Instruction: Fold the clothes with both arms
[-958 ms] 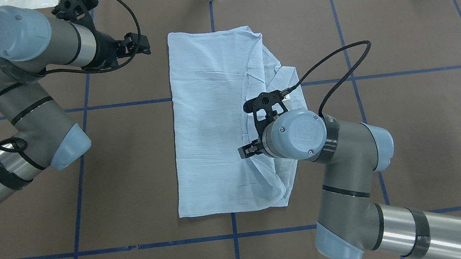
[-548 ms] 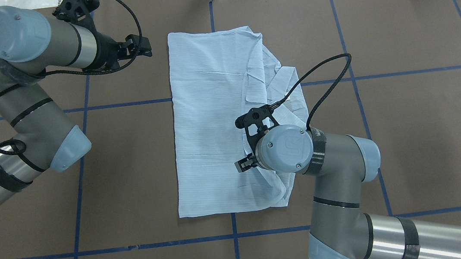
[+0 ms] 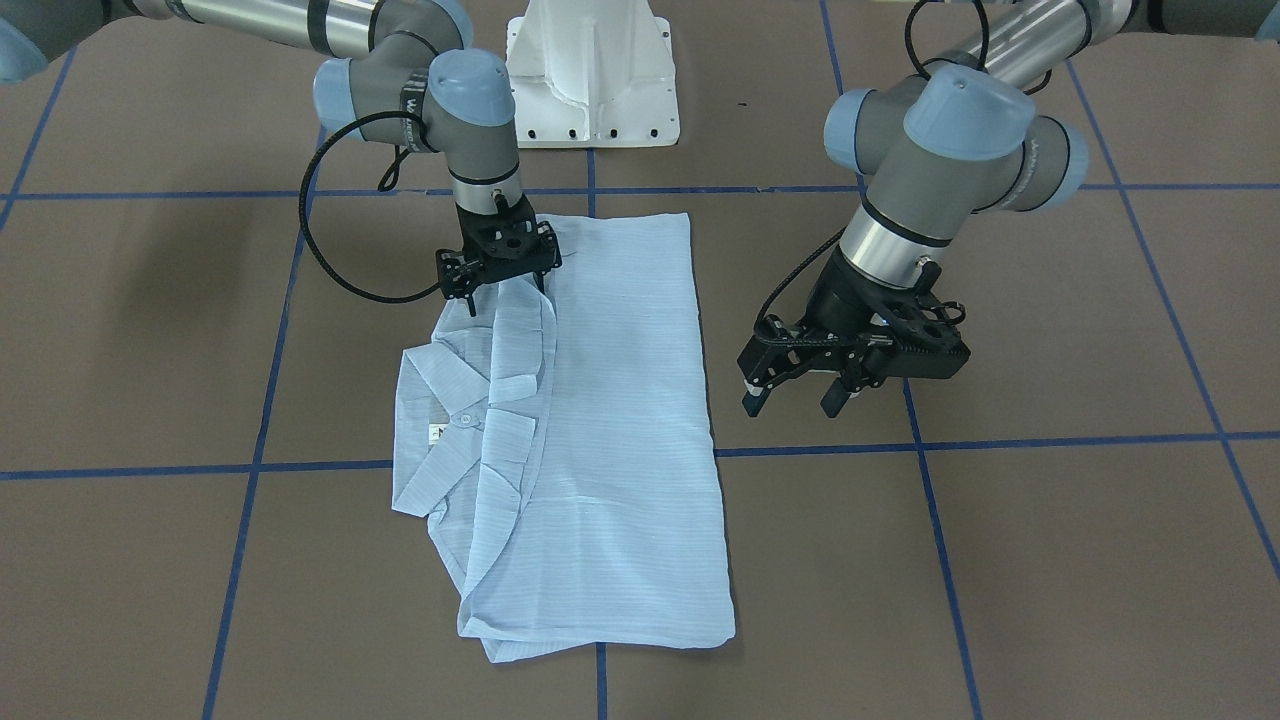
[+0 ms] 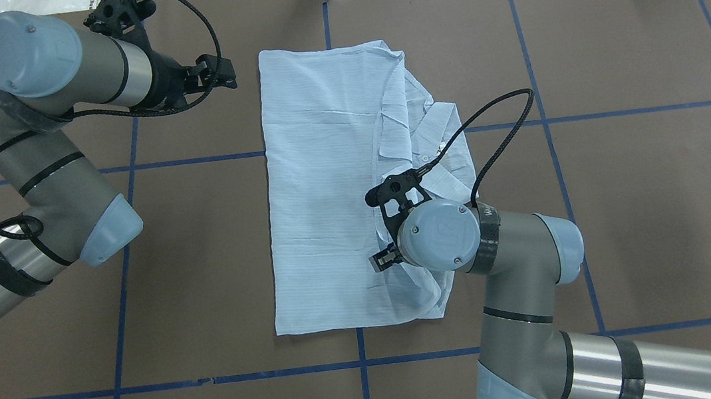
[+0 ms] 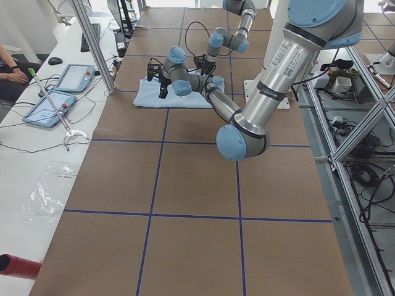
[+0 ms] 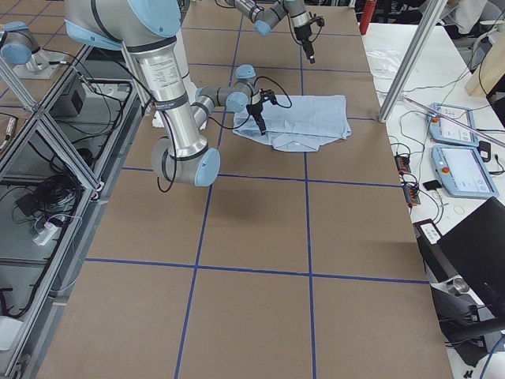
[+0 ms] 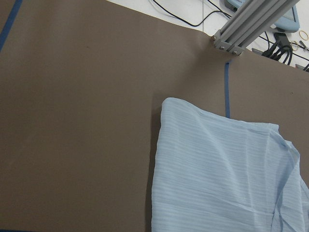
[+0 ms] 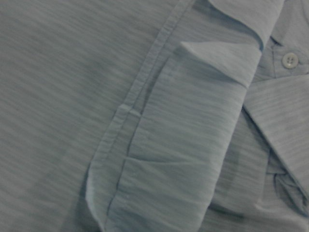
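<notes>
Front-facing: shirt point(image 3: 620, 420) label point(image 3: 438, 432) illegible.

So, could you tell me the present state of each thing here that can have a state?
shirt: folded into a long rectangle, lying wrinkled on the table.
collar: lying flat, uncovered beside the folded panel.
left gripper: open, empty, hovering off to the side of the shirt.
right gripper: looks open, low over the shirt's folded edge; I cannot tell whether it touches.
</notes>
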{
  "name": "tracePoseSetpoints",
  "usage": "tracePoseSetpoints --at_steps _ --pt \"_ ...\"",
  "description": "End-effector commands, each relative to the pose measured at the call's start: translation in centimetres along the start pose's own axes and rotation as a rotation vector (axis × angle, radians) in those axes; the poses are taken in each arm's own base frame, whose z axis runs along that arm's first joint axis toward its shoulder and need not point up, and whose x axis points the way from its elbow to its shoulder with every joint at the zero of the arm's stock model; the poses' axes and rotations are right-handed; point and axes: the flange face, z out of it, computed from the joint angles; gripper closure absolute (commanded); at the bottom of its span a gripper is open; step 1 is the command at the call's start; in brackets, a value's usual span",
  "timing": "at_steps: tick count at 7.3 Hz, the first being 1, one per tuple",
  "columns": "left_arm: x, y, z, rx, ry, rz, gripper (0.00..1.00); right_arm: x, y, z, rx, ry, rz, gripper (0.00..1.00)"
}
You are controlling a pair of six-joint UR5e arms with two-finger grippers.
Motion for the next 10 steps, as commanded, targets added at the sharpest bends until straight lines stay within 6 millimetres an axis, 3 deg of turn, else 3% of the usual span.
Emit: tracePoseSetpoints --at_steps 1,3,4,5,7,8,9,10 --pt "0.2 0.4 0.2 -0.005 0.003 0.001 0.0 6.2 0.8 -2.4 -0.015 0.046 -0.064 0.0" --pt "0.9 0.9 0.4 -0.013 0.011 -0.034 0.0 14.6 5.0 -3.4 -0.052 0.122 -0.083 0.0" --pt "1.0 0.9 0.4 -0.013 0.012 -0.032 0.0 17.5 5.8 -3.7 -0.061 0.153 -0.077 0.0" --pt "1.1 0.8 0.5 -0.014 0.011 -0.029 0.0 18.3 4.6 -5.1 -0.035 0.147 -0.083 0.0" --pt "1.1 1.2 0.8 -0.02 0.009 -0.029 0.0 16.4 -0.1 -8.5 0.0 0.036 -0.049 0.0" --pt "2.1 4.4 1.9 -0.072 0.007 -0.017 0.0 16.0 -0.4 -9.2 -0.016 -0.015 -0.039 0.0" --pt "2.5 9.6 4.0 -0.144 -0.007 -0.068 0.0 15.6 -0.3 -10.2 -0.03 -0.06 -0.02 0.0" --pt "4.1 14.9 4.7 -0.213 -0.018 -0.172 0.0 15.4 0.0 -10.2 -0.052 -0.08 0.04 0.0"
